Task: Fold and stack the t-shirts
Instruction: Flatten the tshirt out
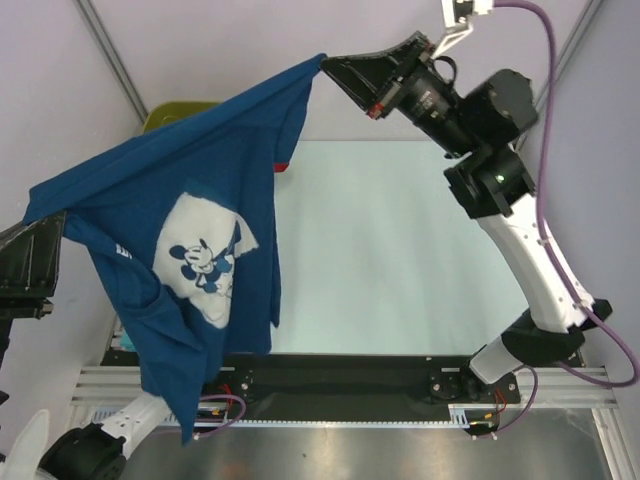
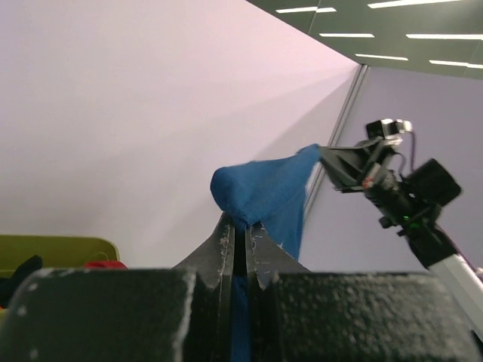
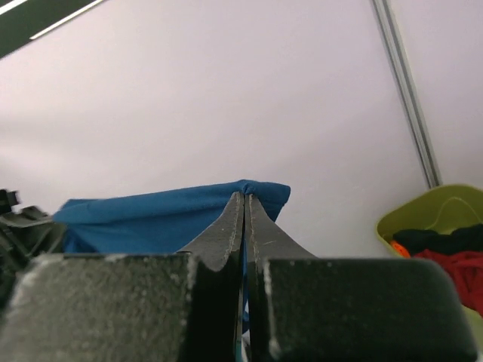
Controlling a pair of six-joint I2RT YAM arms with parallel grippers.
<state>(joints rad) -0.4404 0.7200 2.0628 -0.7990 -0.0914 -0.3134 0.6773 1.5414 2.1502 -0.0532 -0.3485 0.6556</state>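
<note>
Left hand [image 2: 243, 230] and right hand [image 1: 327, 64] each pinch an edge of the navy t-shirt [image 1: 215, 150], held spread in the air above the bench [image 1: 400, 250]. Spreading seems the step; next, lower it flat for folding

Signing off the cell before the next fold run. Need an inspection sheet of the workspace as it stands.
Surface: pale table; left part hidden behind the shirt.
Job's things: navy t-shirt with cartoon print, hanging spread between both arms; red cloth and black cloth in the bin.
Clutter: olive-green bin at the far left.
Grippers: left end effector shut on one shirt corner; right end effector shut on another.
Cables: purple cable along the right arm, apart from the shirt.
Surroundings: pale walls, metal corner posts, ceiling with strip lights.
</note>
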